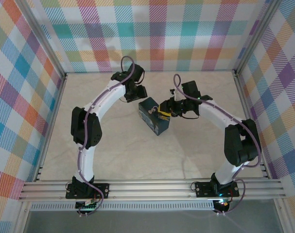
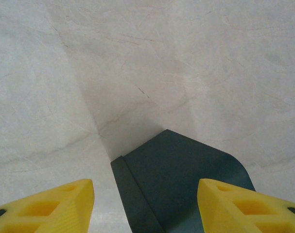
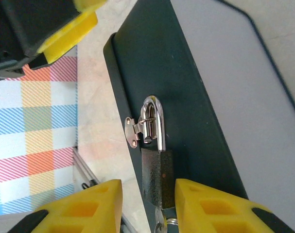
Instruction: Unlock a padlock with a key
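The padlock [image 3: 157,174] is seen in the right wrist view, low and centre in the frame, hung on the side of a dark blue tin [image 3: 186,73]. Its silvery shackle [image 3: 154,121] is closed and looped through a small metal hasp [image 3: 134,131] on the tin's edge. The lock body looks dark here. A small silvery ring [image 3: 169,223] is glimpsed just below the body at the bottom edge; the key itself cannot be made out.

The right end effector [image 3: 148,187] is released. Its yellow fingers [image 3: 79,208] are set on either side of the lock body, with a clear gap on the left side and the right finger just beside the body.

In the left wrist view, the left end effector [image 2: 146,187] is spread apart with nothing clamped. A rounded corner of the tin [image 2: 186,179] is framed between its fingers, resting on the pale marbled surface [image 2: 137,58].

From above, the tin [image 1: 152,121] is shown at the centre of the surface [image 1: 137,160], with the left end effector [image 1: 140,94] at its upper left end and the right end effector [image 1: 165,110] at its right side.
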{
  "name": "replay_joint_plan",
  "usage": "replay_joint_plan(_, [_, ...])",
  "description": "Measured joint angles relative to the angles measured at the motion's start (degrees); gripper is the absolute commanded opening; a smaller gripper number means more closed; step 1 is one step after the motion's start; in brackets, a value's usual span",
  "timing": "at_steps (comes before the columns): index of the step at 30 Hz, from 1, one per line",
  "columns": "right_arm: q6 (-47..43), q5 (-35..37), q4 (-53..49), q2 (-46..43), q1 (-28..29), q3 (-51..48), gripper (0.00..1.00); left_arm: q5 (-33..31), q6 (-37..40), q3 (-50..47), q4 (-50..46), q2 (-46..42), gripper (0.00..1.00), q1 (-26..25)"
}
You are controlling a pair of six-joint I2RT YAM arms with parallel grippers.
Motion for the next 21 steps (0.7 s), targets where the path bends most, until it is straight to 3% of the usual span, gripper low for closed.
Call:
replay_joint_plan(7, [-11.6,8.4,-7.0,-4.9,1.1,3.9,0.38,-0.3,0.2,0.0,-1.2,0.8,0.58,0.0])
replay_joint_plan(15, [-28.6,23.2,-8.7,-8.2,12.3,5.0,0.44,1.4,-0.8,1.6,-3.1,0.9,0.57,1.1])
replay_joint_plan(21, [-38.2,31.3,-10.1,-4.5,14.6,6.5,0.44,2.2,-1.6,1.6,-4.3,0.7,0.58,2.9])
